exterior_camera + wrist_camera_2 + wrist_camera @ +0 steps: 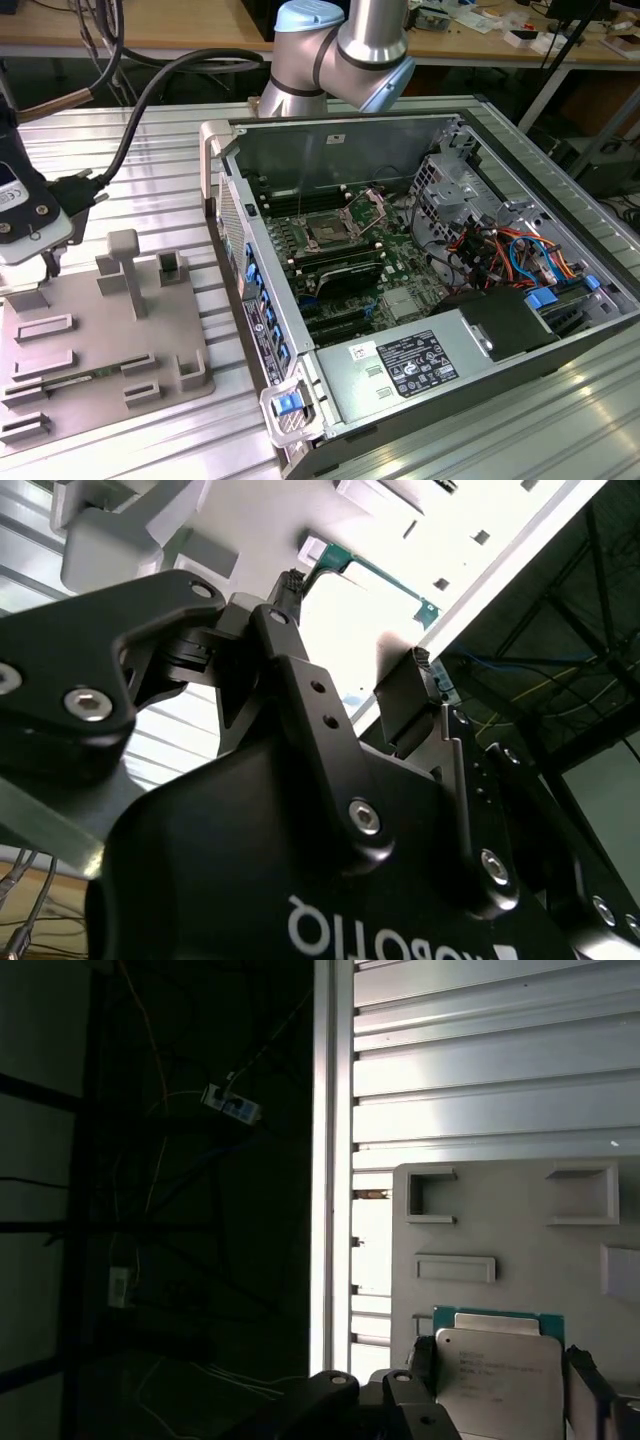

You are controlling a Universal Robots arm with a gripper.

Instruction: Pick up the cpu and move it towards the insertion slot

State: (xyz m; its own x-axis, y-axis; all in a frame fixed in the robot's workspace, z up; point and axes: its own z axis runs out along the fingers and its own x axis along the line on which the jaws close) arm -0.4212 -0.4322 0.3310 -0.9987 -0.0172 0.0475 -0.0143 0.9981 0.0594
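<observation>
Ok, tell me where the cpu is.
In the first wrist view the cpu is gripped in the pincer, over the grey tray, which lies at the exterior view's left, beside the computer case.

Even room light; tray (262,520) glares white.

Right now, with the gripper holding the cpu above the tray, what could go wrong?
The gripper holds the cpu above the grey tray; an uneven grasp could tilt or drop it. The case wall stands between tray and insertion slot, so a low carry might strike it.
</observation>
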